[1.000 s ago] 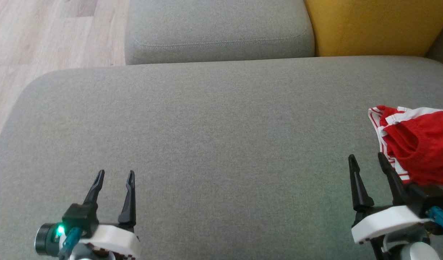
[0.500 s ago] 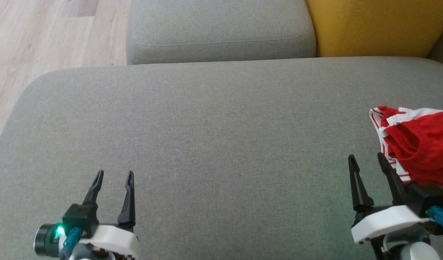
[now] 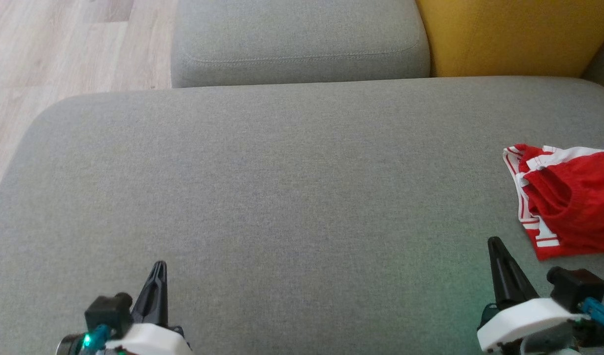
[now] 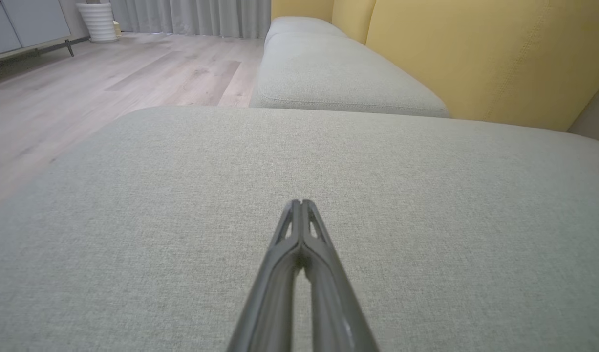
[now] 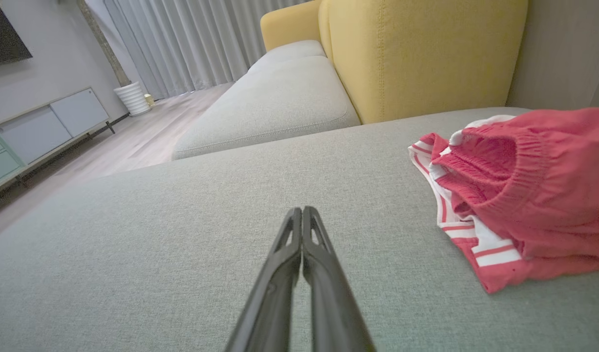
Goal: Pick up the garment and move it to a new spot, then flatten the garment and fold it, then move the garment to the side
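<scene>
Left gripper (image 3: 158, 277) sits low at the near-left edge of the grey seat cushion (image 3: 282, 187), fingers pressed together, nothing between them. The middle of the cushion is bare. Right gripper (image 3: 497, 249) is at the near-right, also pinched closed and empty. Just beyond it and to its right, not touching, lie the red shorts (image 3: 573, 207) with white stripe trim, at the cushion's right edge. They're bunched, waistband gaping, not a flat fold. Step is ambiguous: this fits shorts waiting to be picked up, or shorts already parked at the side, though the heap looks loose for a finished fold. Any grab needs the fingers spread first, and the right arm is nearer.
</scene>
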Controlling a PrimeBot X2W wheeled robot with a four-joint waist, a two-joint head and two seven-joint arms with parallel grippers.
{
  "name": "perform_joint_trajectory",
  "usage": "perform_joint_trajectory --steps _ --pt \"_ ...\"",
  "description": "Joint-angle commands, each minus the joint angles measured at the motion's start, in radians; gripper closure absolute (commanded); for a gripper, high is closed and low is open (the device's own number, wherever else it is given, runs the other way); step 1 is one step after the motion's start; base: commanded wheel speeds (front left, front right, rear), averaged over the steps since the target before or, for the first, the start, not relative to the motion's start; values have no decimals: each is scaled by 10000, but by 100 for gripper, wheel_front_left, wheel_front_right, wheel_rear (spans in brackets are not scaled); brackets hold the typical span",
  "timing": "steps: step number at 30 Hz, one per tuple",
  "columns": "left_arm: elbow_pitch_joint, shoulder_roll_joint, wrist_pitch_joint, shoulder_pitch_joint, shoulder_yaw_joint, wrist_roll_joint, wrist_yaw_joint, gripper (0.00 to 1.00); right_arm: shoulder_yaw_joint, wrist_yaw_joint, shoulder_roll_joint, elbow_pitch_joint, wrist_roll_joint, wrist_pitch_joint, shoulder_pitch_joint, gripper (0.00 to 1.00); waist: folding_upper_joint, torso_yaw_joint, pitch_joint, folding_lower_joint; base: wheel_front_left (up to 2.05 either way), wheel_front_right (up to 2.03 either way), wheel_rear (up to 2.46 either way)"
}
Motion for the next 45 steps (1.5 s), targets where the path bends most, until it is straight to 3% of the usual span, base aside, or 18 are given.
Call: perform_joint_trajectory --steps 1,45 --pt "-281 46 54 -456 190 -244 -70 100 -37 -1 -49 -289 270 10 -445 100 0 -3 2 0 0 0 0" --pt "71 -313 1119 -1136 1300 -5263 -984 100 -258 -4 -160 366 5428 309 -1162 100 0 -125 119 0 0 0 0"
